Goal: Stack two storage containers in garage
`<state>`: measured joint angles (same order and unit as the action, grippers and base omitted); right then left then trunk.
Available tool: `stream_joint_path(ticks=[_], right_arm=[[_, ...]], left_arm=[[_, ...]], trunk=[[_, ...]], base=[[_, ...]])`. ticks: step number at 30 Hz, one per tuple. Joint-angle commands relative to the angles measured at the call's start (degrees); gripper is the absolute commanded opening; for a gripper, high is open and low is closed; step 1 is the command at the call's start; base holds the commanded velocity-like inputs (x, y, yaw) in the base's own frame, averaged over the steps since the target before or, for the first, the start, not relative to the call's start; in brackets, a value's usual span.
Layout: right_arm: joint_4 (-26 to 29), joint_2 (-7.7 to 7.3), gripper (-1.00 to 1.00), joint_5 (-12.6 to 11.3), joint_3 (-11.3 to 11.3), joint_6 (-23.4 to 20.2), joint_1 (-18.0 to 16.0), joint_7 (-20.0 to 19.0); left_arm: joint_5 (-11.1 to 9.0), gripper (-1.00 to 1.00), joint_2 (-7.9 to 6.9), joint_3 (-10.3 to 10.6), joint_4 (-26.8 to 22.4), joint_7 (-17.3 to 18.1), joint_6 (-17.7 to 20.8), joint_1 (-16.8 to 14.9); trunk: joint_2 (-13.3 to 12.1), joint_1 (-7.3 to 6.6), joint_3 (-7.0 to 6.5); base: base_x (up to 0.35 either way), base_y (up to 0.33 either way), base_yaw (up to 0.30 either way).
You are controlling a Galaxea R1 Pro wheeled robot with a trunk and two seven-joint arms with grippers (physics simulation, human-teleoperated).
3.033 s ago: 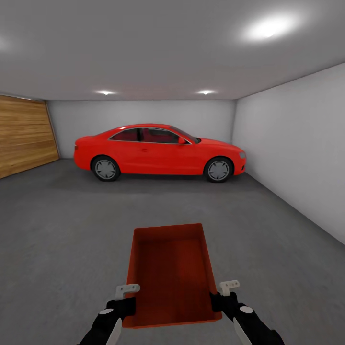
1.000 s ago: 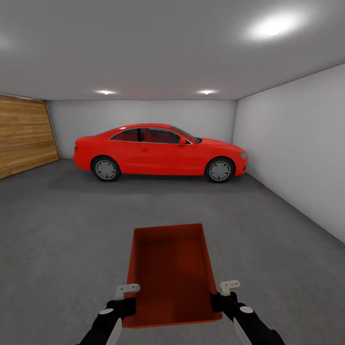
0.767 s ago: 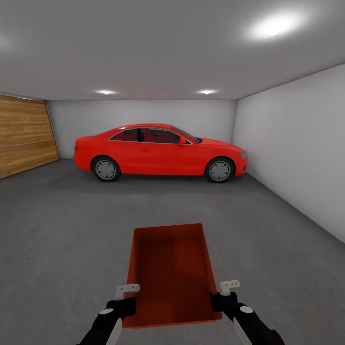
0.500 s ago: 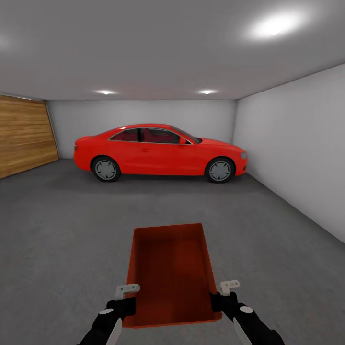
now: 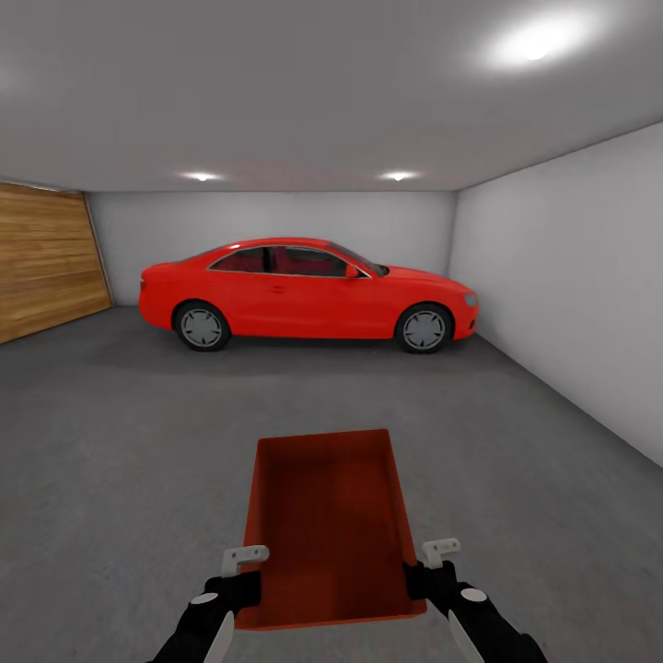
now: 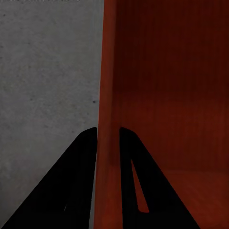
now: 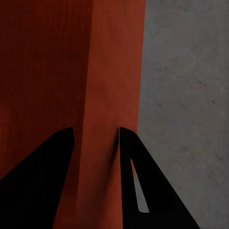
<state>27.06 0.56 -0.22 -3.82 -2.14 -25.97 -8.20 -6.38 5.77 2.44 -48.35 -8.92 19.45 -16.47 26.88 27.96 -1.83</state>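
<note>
Bin [image 5: 328, 525] hangs level above garage floor [image 5: 120, 460]; left jaws [image 6: 108, 130] and right jaws [image 7: 95, 129] each pinch a side wall, sharing its weight.

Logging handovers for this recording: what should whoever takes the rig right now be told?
Left gripper: shut on the storage container's left wall. Right gripper: shut on its right wall.
Location: the garage, facing a red car; wood-plank door at left.
Done: one container brought in, held over the concrete floor.
Left: set it down. A second container is not in sight, so its stacking remains open.
</note>
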Motion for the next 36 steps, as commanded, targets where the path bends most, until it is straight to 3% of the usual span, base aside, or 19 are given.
stream_joint_path(ticks=[1, 36], right_arm=[[-0.11, -0.03, -1.0, -2.04, 0.3, -0.27, -0.05, -3.28], [-0.11, -0.03, -1.0, -2.0, 0.3, -0.24, -0.04, -3.3]], left_arm=[[2.34, -1.0, -1.03, 0.21, -0.17, -2.25, -2.22, 0.04], [2.34, -1.0, -1.03, 0.2, -0.17, -2.25, -2.19, 0.04]], trunk=[[0.05, 0.02, 0.03], [0.05, 0.02, 0.03]], base=[[0.005, 0.0, 0.0], [0.0, -0.006, 0.0]])
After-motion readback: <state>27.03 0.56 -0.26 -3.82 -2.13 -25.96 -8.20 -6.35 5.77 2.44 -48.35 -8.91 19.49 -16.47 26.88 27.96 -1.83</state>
